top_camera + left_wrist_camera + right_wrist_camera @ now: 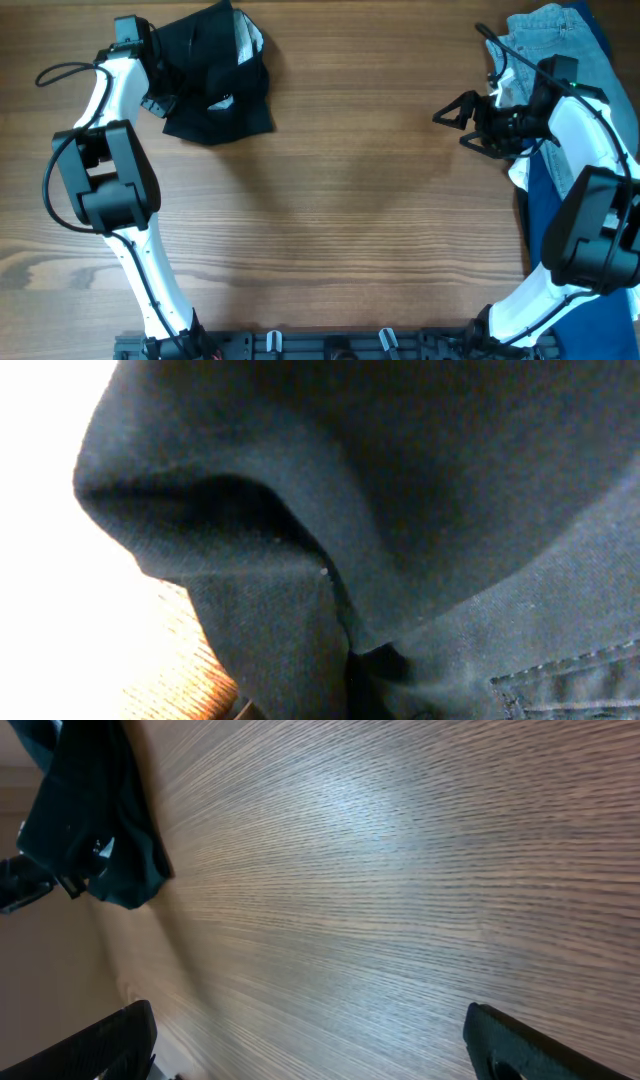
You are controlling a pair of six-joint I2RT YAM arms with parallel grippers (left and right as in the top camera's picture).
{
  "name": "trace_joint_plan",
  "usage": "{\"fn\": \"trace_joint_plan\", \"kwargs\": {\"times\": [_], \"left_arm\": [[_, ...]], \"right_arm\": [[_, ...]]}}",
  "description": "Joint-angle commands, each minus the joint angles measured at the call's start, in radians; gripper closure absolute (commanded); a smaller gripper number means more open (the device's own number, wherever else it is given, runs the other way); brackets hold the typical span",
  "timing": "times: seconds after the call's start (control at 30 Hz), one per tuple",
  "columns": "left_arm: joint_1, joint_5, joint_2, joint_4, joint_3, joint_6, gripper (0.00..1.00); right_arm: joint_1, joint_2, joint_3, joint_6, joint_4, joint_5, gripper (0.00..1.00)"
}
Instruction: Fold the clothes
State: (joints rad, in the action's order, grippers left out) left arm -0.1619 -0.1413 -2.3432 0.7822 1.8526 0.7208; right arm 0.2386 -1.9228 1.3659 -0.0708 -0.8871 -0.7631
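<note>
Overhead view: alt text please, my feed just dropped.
Bunched black garment at the wooden table's upper left, the left gripper shut on its left edge. The right gripper hangs open over bare wood at right, beside light blue jeans.

Wooden table [350, 200], light blue jeans [545, 38] at right edge, dark blue fabric [538, 215] alongside

The soft black matte garment [400, 510] fills the left wrist view, blurred, and hides the left gripper [165, 95] tips. The light blue denim jeans [545, 35] are cut off by the overhead view's right edge.
</note>
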Motion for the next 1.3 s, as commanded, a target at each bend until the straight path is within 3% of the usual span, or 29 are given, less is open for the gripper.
{"fn": "trace_joint_plan", "kwargs": {"times": [0.0,0.17,0.27,0.53,0.57,0.6,0.63,0.67,0.7,0.73,0.77,1.03,1.27], "left_arm": [[0.025,-0.08,0.03,-0.001,-0.02,-0.086,0.96],[0.112,-0.145,0.03,-0.013,-0.02,-0.151,0.96],[0.2,-0.279,0.03,-0.065,-0.02,-0.19,0.96],[0.374,-0.288,0.03,-0.088,-0.02,-0.192,0.94],[0.382,-0.288,0.03,-0.087,-0.02,-0.19,0.85],[0.385,-0.289,0.03,-0.084,-0.02,-0.19,0.67],[0.386,-0.289,0.03,-0.083,-0.02,-0.19,0.64],[0.385,-0.29,0.03,-0.083,-0.02,-0.189,0.68],[0.385,-0.29,0.03,-0.084,-0.02,-0.189,0.58],[0.385,-0.29,0.03,-0.083,-0.02,-0.189,0.38],[0.385,-0.306,0.03,-0.084,-0.02,-0.189,0.0],[0.335,-0.325,0.03,-0.091,-0.02,-0.19,0.0],[0.277,-0.452,0.087,-0.137,-0.02,-0.195,0.0]], "right_arm": [[-0.021,0.025,0.022,-0.021,0.011,-0.024,0.01],[-0.026,0.025,0.022,-0.034,0.02,-0.023,0.01],[-0.026,0.025,0.022,-0.033,0.024,-0.023,0.01],[-0.026,0.025,0.022,-0.007,0.018,-0.024,0.0],[-0.026,0.025,0.022,-0.001,0.012,-0.024,0.0],[-0.026,0.025,0.022,0.011,0.008,-0.024,0.01],[-0.026,0.025,0.022,0.017,0.006,-0.024,0.01],[-0.026,0.025,0.022,0.018,0.003,-0.024,0.01],[-0.026,0.025,0.022,0.019,0.0,-0.024,0.0],[-0.026,0.025,0.022,0.019,-0.002,-0.024,0.0],[-0.026,0.025,0.022,0.019,-0.004,-0.024,0.01],[-0.026,0.025,0.022,0.045,-0.033,-0.024,0.0],[-0.026,0.025,0.022,0.047,-0.019,-0.042,0.0]]}}
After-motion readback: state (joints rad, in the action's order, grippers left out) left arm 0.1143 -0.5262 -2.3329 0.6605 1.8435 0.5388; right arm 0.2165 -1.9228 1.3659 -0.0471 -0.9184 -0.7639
